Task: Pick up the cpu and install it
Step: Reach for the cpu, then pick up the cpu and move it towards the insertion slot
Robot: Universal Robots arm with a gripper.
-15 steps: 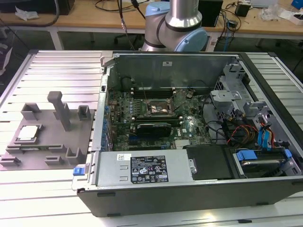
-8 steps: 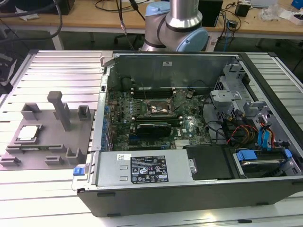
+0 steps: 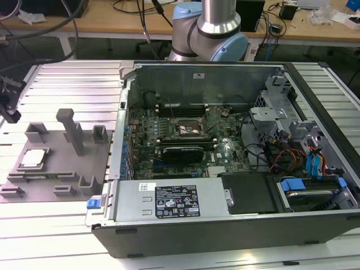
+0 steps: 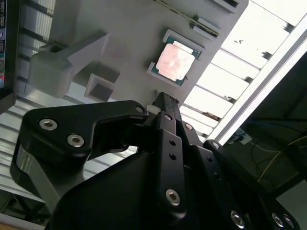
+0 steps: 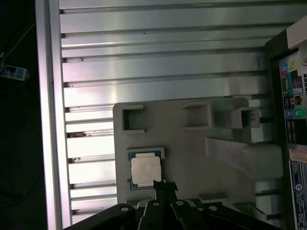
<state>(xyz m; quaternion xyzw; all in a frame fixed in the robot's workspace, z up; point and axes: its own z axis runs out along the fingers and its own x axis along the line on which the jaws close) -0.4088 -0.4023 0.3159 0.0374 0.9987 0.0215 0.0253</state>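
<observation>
On the grey plastic plate (image 3: 63, 179), at the exterior view's left of the open computer case (image 3: 225, 239), the cpu (image 3: 34, 158) lies flat in a shallow square seat with its pale metal top facing up. Upright blocks of the plate stand near it, the tallest one (image 3: 72, 130) between the chip and the case. Plate and case both rest on a table of long aluminium slats (image 3: 62, 79).

Both wrist views look down along the black gripper (image 5: 163, 185) to the cpu (image 5: 146, 171). Its two fingertips are pressed together into one narrow point, and nothing is held between them. In the first wrist view this point lines up with one edge of the chip. In the second wrist view the gripper (image 4: 161, 98) is seen apart from the cpu (image 4: 175, 61), with bare plate between them.

Inside the case the green board (image 3: 169, 140) lies open to view, with a square socket (image 3: 191, 130) near its middle. The arm's base (image 3: 209, 31) stands behind the case.
</observation>
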